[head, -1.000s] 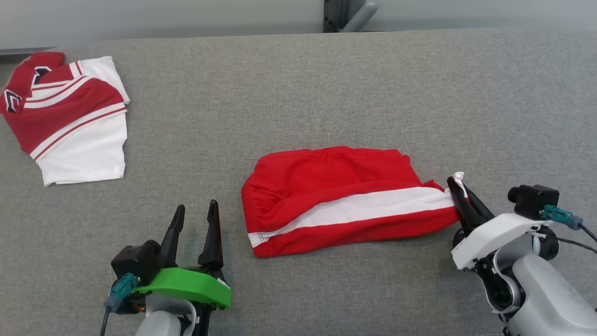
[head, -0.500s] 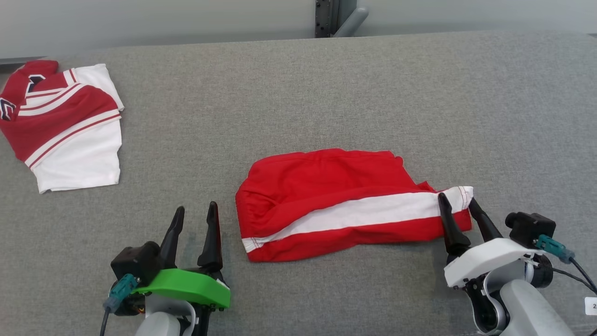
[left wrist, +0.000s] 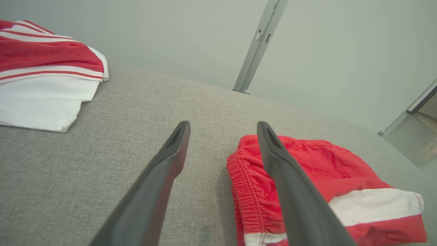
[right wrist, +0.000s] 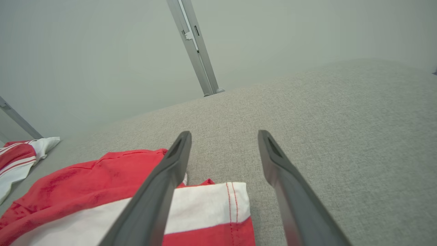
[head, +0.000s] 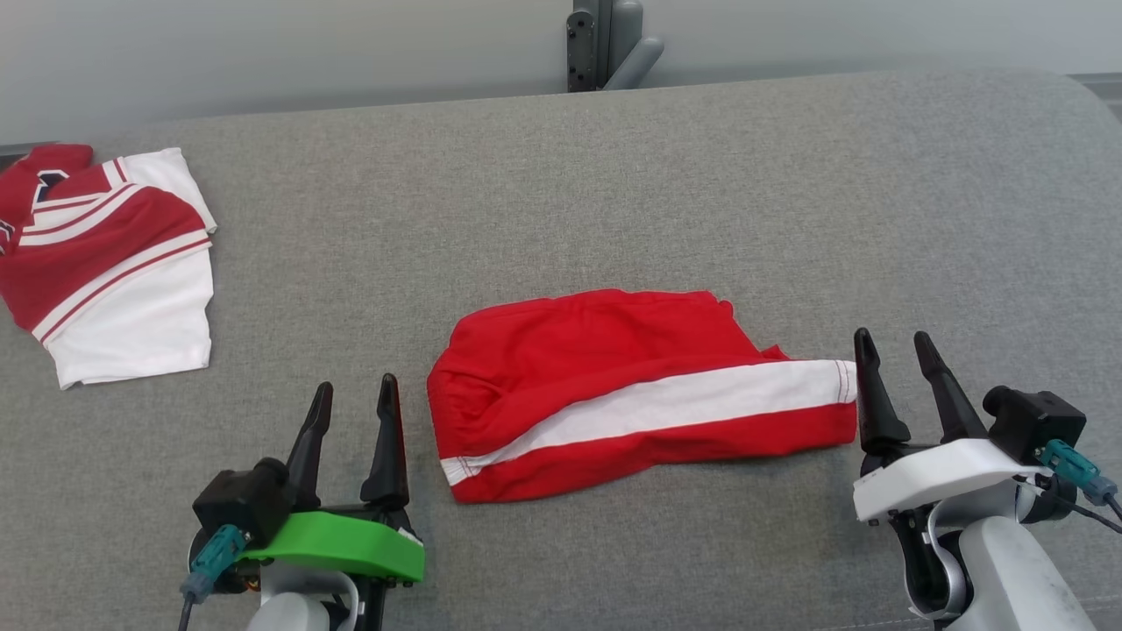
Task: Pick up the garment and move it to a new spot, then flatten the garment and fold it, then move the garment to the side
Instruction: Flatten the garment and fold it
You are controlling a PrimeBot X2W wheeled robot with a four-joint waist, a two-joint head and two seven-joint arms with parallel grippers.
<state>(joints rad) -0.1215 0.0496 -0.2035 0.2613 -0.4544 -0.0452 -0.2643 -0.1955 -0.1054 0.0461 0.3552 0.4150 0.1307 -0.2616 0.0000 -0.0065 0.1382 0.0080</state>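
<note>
Grey woven fabric covers the broad padded surface (head: pixel 614 175), which runs across the head view to a pale, plain wall (head: pixel 263 53); a grey metal post (head: pixel 605 44) rises behind its far edge. The red garment (head: pixel 631 394), with a white stripe along its length, lies roughly flat and a little rumpled near the middle front of the surface, its gathered waistband end towards the robot's left and its stitched hem towards the right. A second red-and-white garment (head: pixel 114 263) sits folded at the far left, well apart from it. The left gripper (head: pixel 356 382), on a green-covered wrist, rests low at the front left with its fingers pointing away from the robot, spread and empty, near the waistband end but not touching it. The right gripper (head: pixel 892 335), on a white-covered wrist, sits at the front right, its fingers likewise spread with nothing between them. Its inner finger stands just beside the garment's hem; whether it touches the cloth cannot be told.
</note>
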